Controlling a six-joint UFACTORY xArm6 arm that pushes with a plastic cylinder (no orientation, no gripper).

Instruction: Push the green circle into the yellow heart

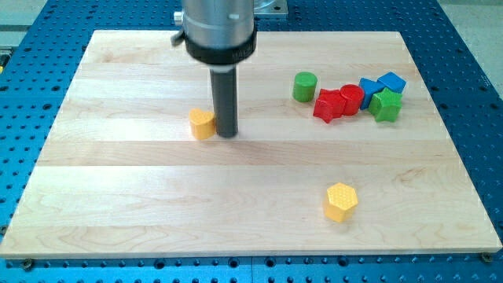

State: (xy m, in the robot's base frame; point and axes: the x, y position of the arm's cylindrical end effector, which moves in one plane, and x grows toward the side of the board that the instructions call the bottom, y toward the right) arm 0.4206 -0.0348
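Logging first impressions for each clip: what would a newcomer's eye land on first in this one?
The big dark rod coming down from the view's top, with my tip right beside the yellow heart on its right. Next, the tight cluster at the upper right: green circle, red blocks, blue blocks and a green star. A yellow hexagon sits alone near the view's bottom.

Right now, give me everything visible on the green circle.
The green circle is a short, upright, plain green cylinder with a round flat top, looking like painted wood or plastic. It stands on the wooden board toward the view's upper right, just left of the red block cluster, apparently not touching it. My tip is far to its left, beside the yellow heart.
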